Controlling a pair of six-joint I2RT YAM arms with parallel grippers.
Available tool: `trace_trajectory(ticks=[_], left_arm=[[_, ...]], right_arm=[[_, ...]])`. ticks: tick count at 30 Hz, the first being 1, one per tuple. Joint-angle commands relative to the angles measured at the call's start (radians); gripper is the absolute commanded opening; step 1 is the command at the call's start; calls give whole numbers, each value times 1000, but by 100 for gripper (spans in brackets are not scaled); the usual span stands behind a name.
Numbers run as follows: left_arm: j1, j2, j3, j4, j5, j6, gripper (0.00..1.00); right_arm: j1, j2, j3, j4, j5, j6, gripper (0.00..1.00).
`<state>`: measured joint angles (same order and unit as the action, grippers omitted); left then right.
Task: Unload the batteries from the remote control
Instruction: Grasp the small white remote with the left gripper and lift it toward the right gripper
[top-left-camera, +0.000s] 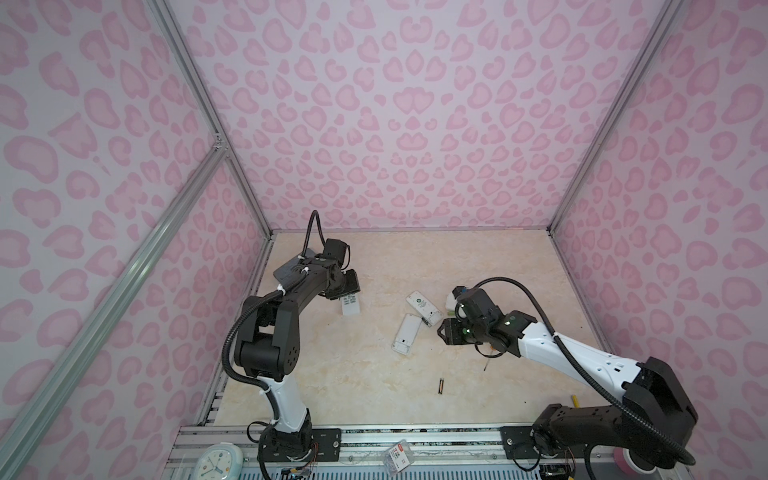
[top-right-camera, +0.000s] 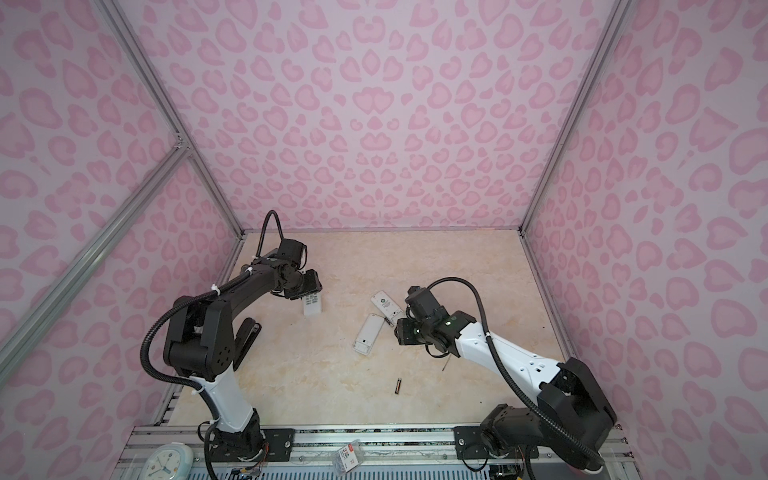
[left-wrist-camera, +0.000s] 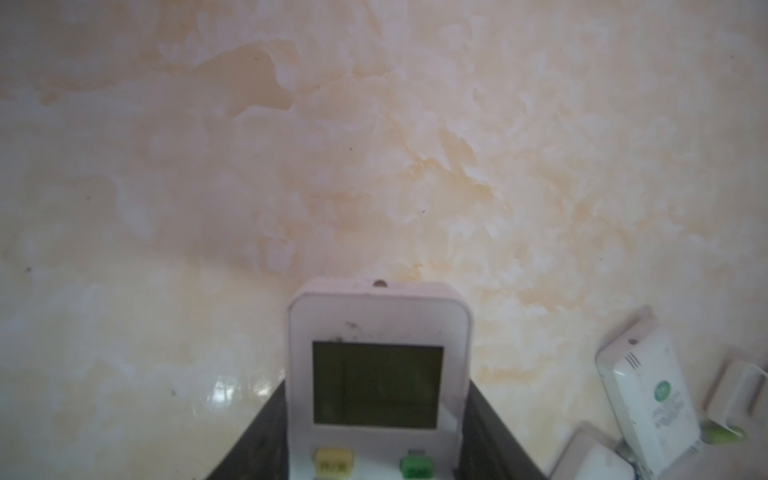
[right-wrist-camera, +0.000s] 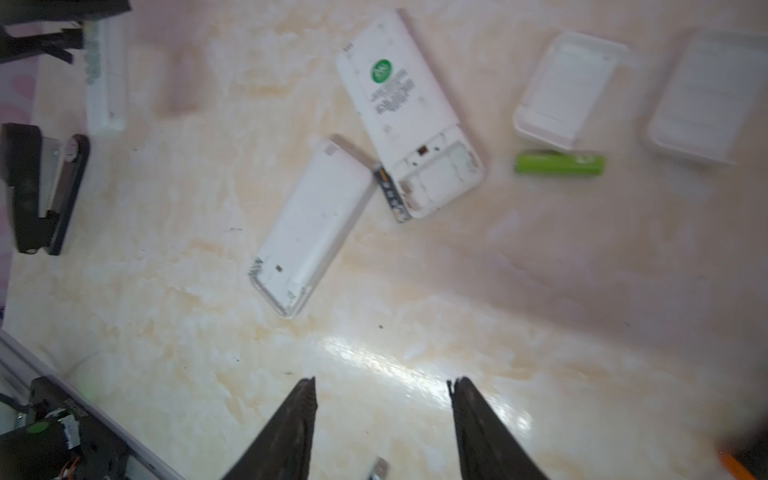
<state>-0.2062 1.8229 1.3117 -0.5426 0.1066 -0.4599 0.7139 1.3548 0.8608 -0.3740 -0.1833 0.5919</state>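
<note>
My left gripper (left-wrist-camera: 376, 399) is shut on a white remote control (left-wrist-camera: 378, 316) with a dark screen, held low over the table's far left (top-left-camera: 351, 306). Two more white remotes lie face down mid-table: both with their battery bays open (right-wrist-camera: 409, 120). A dark battery (right-wrist-camera: 390, 193) rests against one open bay. A green battery (right-wrist-camera: 559, 164) lies beside a cover plate, and another dark battery (top-left-camera: 439, 385) lies alone nearer the front. My right gripper (right-wrist-camera: 382, 384) hovers open and empty just right of the remotes (top-left-camera: 446, 332).
Two white cover plates (right-wrist-camera: 567, 89) (right-wrist-camera: 706, 95) lie beyond the green battery. A black stapler (top-right-camera: 247, 338) sits under the left arm. The screwdriver's orange handle (right-wrist-camera: 735, 467) shows under my right arm. Pink walls close in three sides; a metal rail (top-left-camera: 415, 436) runs along the front.
</note>
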Motion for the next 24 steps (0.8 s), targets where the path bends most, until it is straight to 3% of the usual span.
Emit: trace_trajectory(ticks=[1, 2, 7, 12, 20, 24], left_arm=[[0, -68, -49, 75, 149, -83, 37], [-2, -88, -71, 102, 180, -110, 33], [-13, -167, -174, 236, 275, -222, 32], [-28, -202, -246, 364, 348, -324, 32], [-51, -237, -275, 388, 361, -341, 32], [-54, -268, -307, 382, 358, -334, 32]], right_arm=[[66, 91, 72, 180, -38, 84, 54], [87, 122, 100, 219, -47, 98, 54], [105, 264, 184, 401, -126, 146, 52], [112, 390, 331, 331, -207, 125, 52], [137, 514, 392, 321, -235, 161, 51], [136, 536, 393, 389, -261, 181, 45]])
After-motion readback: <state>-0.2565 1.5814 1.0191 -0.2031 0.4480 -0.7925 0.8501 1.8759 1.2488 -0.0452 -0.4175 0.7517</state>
